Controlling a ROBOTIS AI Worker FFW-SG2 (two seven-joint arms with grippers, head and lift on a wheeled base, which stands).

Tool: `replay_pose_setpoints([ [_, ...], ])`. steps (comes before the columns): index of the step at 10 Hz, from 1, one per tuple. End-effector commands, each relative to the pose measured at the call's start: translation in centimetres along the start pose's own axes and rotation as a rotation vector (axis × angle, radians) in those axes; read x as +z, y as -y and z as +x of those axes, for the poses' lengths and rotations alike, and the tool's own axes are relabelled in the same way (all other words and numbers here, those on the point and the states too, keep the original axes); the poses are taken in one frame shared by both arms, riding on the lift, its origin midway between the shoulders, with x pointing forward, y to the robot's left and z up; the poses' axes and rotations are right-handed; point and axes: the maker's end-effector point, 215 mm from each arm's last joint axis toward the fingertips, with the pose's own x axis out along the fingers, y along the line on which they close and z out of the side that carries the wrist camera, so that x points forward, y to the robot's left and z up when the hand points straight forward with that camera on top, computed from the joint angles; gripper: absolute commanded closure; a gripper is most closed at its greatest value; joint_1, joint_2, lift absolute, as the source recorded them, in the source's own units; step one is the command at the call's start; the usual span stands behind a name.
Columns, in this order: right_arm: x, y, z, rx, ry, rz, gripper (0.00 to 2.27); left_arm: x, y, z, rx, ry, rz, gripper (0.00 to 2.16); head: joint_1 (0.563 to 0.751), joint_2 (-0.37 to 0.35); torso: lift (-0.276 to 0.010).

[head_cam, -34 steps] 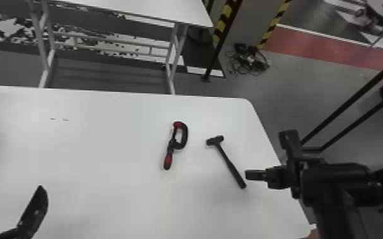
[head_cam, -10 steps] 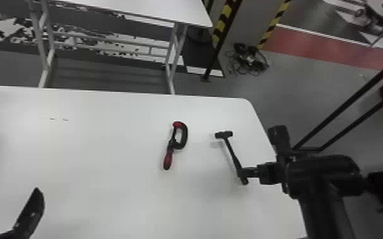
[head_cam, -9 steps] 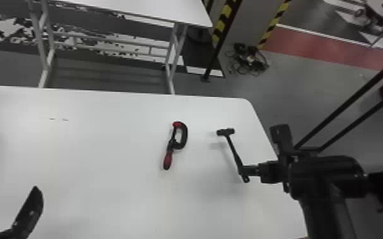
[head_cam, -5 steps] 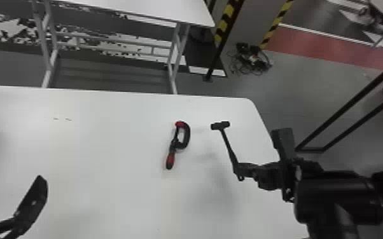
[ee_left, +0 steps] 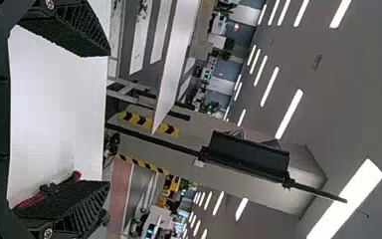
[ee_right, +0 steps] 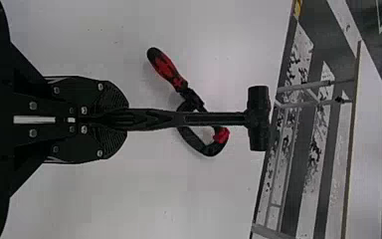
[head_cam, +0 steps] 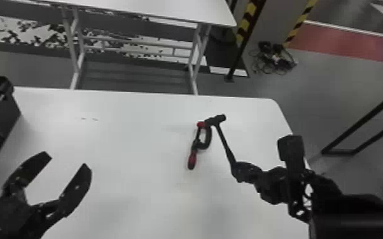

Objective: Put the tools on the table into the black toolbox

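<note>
In the head view my right gripper (head_cam: pixel 239 170) is shut on the handle end of the black hammer (head_cam: pixel 224 139), which is held above the table, its head overlapping the top of the red and black clamp (head_cam: pixel 192 160). The right wrist view has the gripper (ee_right: pixel 114 119) closed around the hammer (ee_right: pixel 204 118), with the clamp (ee_right: pixel 166 68) lying on the table behind it. At the lower left, my left gripper (head_cam: pixel 67 160) stands open with nothing between its fingers; its own view also shows the gripper (ee_left: pixel 107 119) wide apart. The black toolbox (head_cam: pixel 1 117) is at the far left.
The white table (head_cam: pixel 121 136) has its rounded far right corner beyond the clamp. Farther back stands another white table (head_cam: pixel 156 9) on metal legs, beside a striped post (head_cam: pixel 248 23). Cables (head_cam: pixel 273 58) lie on the floor.
The right gripper closed on the hammer's handle, lifted it and carried it left toward the clamp. More of the toolbox has come into the head view, and the left gripper sits farther into it.
</note>
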Motion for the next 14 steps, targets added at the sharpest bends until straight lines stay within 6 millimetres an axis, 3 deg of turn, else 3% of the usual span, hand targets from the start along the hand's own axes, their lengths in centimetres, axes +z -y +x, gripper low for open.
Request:
replay_pose_setpoints([
  [1,0.7,-2.7,0.6,0.036,0.023,-0.038,2.25,-0.5,0.5,0.8,-0.019,-0.039,-0.07,0.07,0.695,-0.21,-0.075],
  [3,1.8,-5.3,1.1,0.065,0.049,-0.073,2.25,-2.1,2.0,2.3,-0.065,-0.108,-0.159,0.07,0.695,-0.177,-0.075],
  [5,2.9,-8.1,1.3,0.092,0.093,-0.091,2.25,-4.2,5.3,4.3,-0.136,-0.192,-0.239,0.07,0.695,-0.174,-0.075],
  [7,3.1,-10.7,1.4,0.128,0.105,-0.109,2.25,-4.7,7.5,5.8,-0.185,-0.222,-0.286,0.07,0.695,-0.19,-0.075],
  [11,3.9,-15.5,0.9,0.202,0.13,-0.129,2.25,-4.9,9.7,8.4,-0.222,-0.258,-0.308,0.07,0.695,-0.183,-0.075],
  [14,5.3,-18.6,1.2,0.261,0.149,-0.147,2.25,-5.6,9.6,8.8,-0.187,-0.269,-0.3,0.07,0.695,-0.156,-0.075],
])
